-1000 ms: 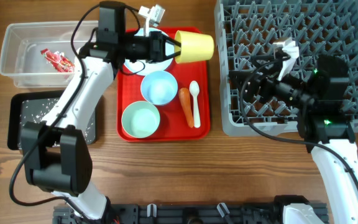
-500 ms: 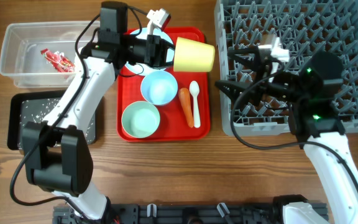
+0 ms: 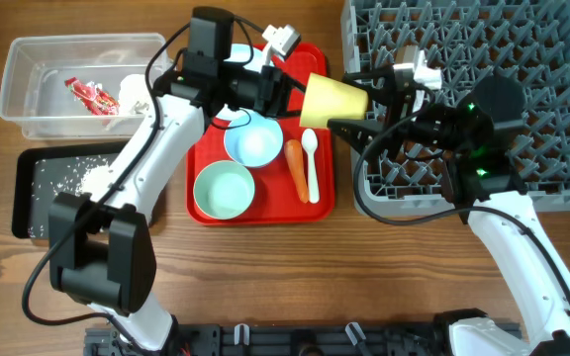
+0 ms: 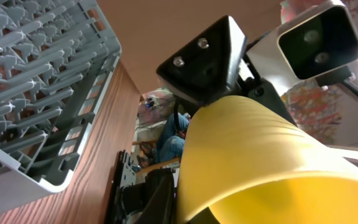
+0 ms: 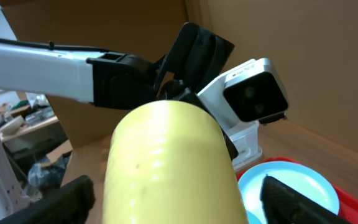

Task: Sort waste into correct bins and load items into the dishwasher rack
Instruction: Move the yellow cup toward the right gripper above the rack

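My left gripper [image 3: 293, 91] is shut on the rim of the small yellow cup [image 3: 336, 97] and holds it on its side in the air, between the red tray and the dishwasher rack [image 3: 522, 148]. My right gripper [image 3: 356, 99] is open, with one finger on each side of the cup and not touching it. In the right wrist view the cup [image 5: 169, 168] lies between my fingers [image 5: 179, 202]. In the left wrist view the cup [image 4: 260, 162] fills the frame over my left jaws [image 4: 185, 208]. Two bowls [image 3: 255, 140] [image 3: 224, 190], the spoon [image 3: 311, 158] and the carrot [image 3: 295, 166] lie on the red tray.
The pale blue plate [image 5: 294, 180] is at the back of the red tray [image 3: 198, 148], mostly under my left arm. The clear tub [image 3: 28, 89] holds the wrapper [image 3: 92, 95] and a tissue [image 3: 132, 91]. The black tray [image 3: 38, 198] holds rice grains.
My left arm has carried the yellow cup to the right, toward the rack. My right gripper has swung left off the rack and now has its fingers on either side of the cup.
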